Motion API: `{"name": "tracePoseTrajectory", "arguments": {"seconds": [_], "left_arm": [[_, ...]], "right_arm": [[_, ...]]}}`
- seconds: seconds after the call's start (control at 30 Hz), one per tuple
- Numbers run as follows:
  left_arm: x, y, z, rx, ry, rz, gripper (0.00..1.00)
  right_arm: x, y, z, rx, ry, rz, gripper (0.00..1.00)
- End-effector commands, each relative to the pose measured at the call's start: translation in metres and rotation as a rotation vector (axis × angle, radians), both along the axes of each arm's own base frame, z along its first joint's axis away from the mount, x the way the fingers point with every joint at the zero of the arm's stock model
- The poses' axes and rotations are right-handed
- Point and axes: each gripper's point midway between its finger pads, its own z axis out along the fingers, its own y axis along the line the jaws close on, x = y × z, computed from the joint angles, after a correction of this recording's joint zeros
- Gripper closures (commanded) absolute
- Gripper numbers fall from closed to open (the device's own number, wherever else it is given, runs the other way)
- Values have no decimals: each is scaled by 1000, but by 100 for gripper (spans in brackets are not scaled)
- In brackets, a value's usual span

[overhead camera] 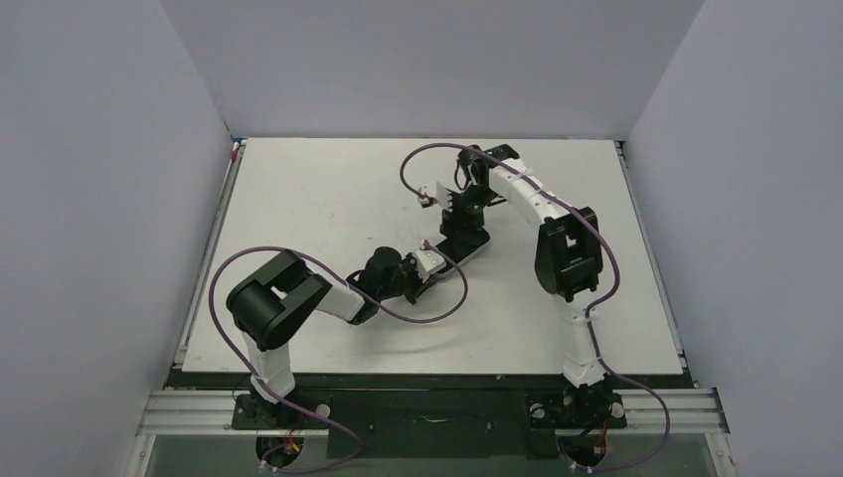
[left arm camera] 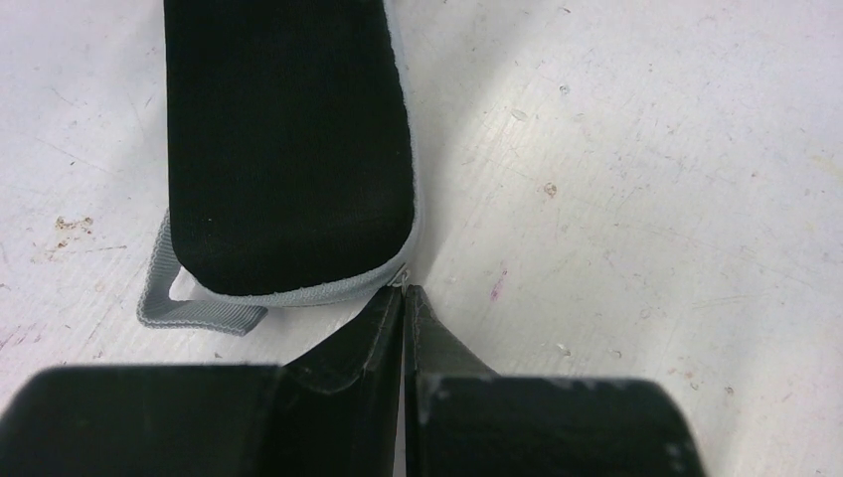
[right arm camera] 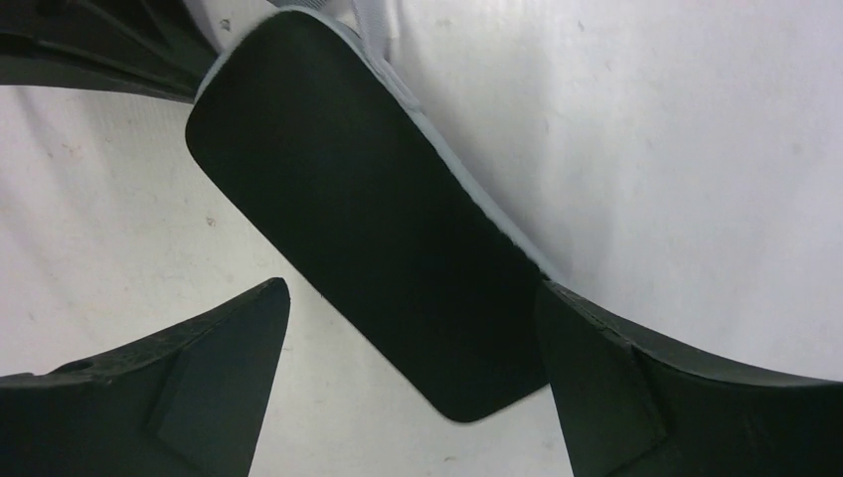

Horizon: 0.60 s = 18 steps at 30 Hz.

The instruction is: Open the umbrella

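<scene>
Umbrella [left arm camera: 288, 149] lies flat, strap end toward left hand [left arm camera: 403, 298].

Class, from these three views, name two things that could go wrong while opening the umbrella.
1. The left gripper, jaws shut, meets the umbrella only at its pale trim corner; so thin a hold may slip.
2. The right gripper, jaws open, straddles it off-centre; closing might twist it.

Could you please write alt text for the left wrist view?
The left gripper, jaws shut, has its tips at the grey-trimmed corner of the folded black umbrella lying on the scuffed white table; a grey loop strap sticks out.
</scene>
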Motion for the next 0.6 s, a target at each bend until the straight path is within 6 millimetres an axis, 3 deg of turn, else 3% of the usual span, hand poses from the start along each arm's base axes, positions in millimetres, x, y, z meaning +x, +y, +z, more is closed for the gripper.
{"name": "tracePoseTrajectory", "arguments": {"seconds": [0.0,0.17,0.23,0.37,0.57], "left_arm": [[-4,4,-10,34,41,-17,100],[-1,10,-11,36,44,7,100],[1,14,-10,33,44,21,100],[1,16,-10,32,38,34,100],[-8,11,-9,31,30,10,100]], "right_arm": [[1,10,1,-32,-87,206,12],[-21,-7,-18,-117,20,259,17],[-30,-12,-22,-141,67,240,23],[-53,-19,-34,-164,160,154,48],[-59,-18,-46,-151,182,-19,78]]}}
